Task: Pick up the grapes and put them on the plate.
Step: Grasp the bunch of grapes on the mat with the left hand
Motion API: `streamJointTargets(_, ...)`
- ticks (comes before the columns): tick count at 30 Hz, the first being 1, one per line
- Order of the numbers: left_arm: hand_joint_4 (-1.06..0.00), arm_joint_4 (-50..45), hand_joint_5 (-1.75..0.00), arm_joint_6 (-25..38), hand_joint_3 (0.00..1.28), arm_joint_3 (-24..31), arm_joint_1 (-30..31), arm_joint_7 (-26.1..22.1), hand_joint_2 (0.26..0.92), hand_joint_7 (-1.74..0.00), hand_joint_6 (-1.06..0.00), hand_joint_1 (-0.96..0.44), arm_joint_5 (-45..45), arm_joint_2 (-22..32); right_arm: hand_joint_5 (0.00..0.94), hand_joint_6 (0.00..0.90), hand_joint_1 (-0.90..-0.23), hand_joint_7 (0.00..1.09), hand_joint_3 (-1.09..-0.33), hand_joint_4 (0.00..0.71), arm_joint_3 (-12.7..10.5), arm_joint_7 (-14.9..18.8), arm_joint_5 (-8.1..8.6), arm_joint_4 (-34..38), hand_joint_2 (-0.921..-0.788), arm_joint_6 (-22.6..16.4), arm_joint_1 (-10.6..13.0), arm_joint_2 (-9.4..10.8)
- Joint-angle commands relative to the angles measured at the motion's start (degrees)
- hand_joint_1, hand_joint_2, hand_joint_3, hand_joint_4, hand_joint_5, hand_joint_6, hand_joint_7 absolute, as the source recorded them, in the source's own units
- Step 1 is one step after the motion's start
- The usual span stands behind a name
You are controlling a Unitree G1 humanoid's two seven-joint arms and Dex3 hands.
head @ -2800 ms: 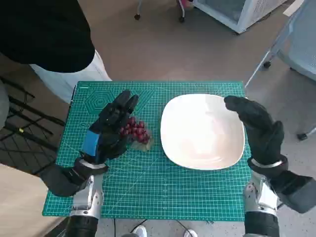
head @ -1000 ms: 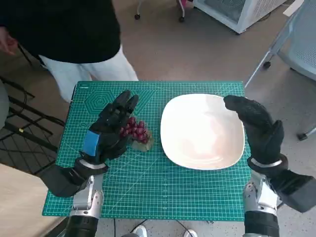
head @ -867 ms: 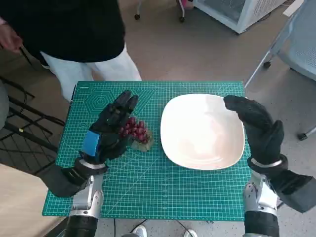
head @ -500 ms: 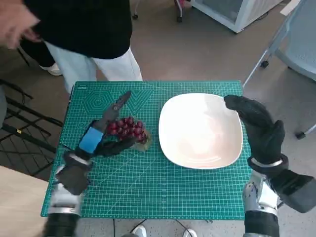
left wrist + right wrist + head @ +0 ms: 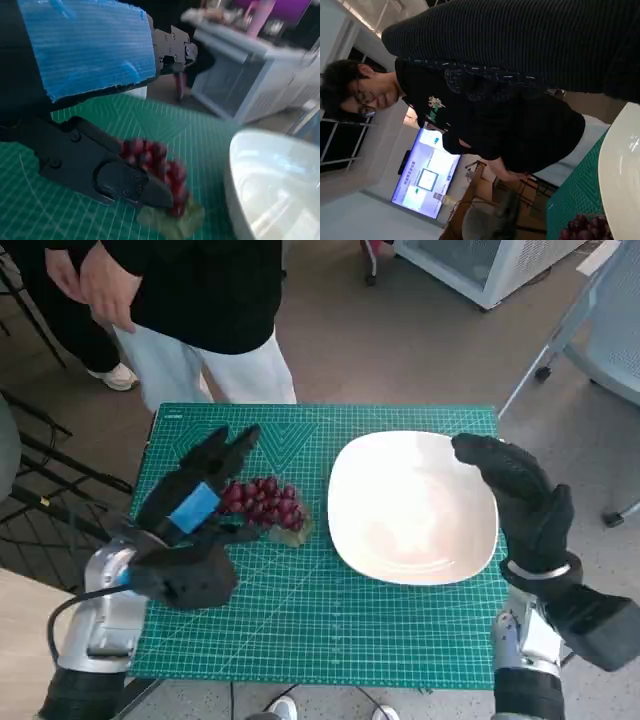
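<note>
A bunch of dark red grapes [image 5: 264, 504] with a pale green leaf lies on the green cutting mat [image 5: 320, 630], left of the white plate [image 5: 410, 510]. My left hand [image 5: 193, 508] hovers just left of the bunch, fingers and thumb spread open, without gripping it. The left wrist view shows the grapes [image 5: 156, 165] past the thumb [image 5: 117, 176], with the plate [image 5: 272, 185] beyond. My right hand [image 5: 517, 495] hovers over the plate's right rim and holds nothing. The right wrist view catches the grapes [image 5: 585, 231] and the plate [image 5: 622, 185].
A person [image 5: 190, 300] in a black top and pale trousers stands at the mat's far left edge, also seen as the person [image 5: 490, 125] in the right wrist view. A chair base [image 5: 600, 330] stands far right, a white cabinet [image 5: 480, 265] at the back.
My left forearm has swung out to the left and the hand has turned, baring more of the grapes. The person has stepped right behind the table. The right hand has stayed still.
</note>
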Motion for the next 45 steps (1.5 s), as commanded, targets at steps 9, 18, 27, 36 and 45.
streamJointTargets(9, 0.0, 2.97, 0.0, 6.45, 0.0, -5.21, -3.41, 1.13, 0.717, -0.02, -0.1, -0.53, 3.18, 0.5, 0.0, 0.045, -0.536, 0.27, -0.593, 0.177, -0.04, 0.34, -0.25, 1.12, -0.921, 0.12, 0.97, -0.52)
streamJointTargets(18, 0.0, 7.88, 0.0, 9.18, 0.0, -8.81, -7.15, 0.44, 0.716, -0.01, -0.1, -0.51, 4.14, 0.31, 0.0, 0.047, -0.537, 0.26, -0.593, 0.177, -0.1, 0.56, -0.06, 1.44, -0.921, 0.14, 0.96, -0.55)
streamJointTargets(27, 0.0, 15.88, 0.0, 10.63, 0.0, -12.38, -12.42, 0.57, 0.714, -0.01, -0.1, -0.48, 4.03, -0.33, 0.001, 0.052, -0.537, 0.26, -0.591, 0.179, -0.04, 0.53, 0.23, 1.12, -0.921, 0.68, 1.06, -0.36)
streamJointTargets(36, 0.0, 27.28, 0.0, 10.83, 0.0, -15.8, -18.62, 1.7, 0.712, -0.01, -0.11, -0.46, 3.92, -1.86, 0.0, 0.054, -0.537, 0.25, -0.59, 0.178, -0.08, 0.5, 0.49, 0.65, -0.921, 1.16, 1.34, -0.29)
streamJointTargets(45, 0.0, 40.74, 0.0, 10.17, 0.0, -18.93, -24.43, 2.68, 0.711, -0.01, -0.12, -0.45, 3.3, -4.38, 0.001, 0.057, -0.536, 0.25, -0.59, 0.179, 0.01, 0.35, 0.6, 0.18, -0.921, 1.3, 1.77, -0.21)
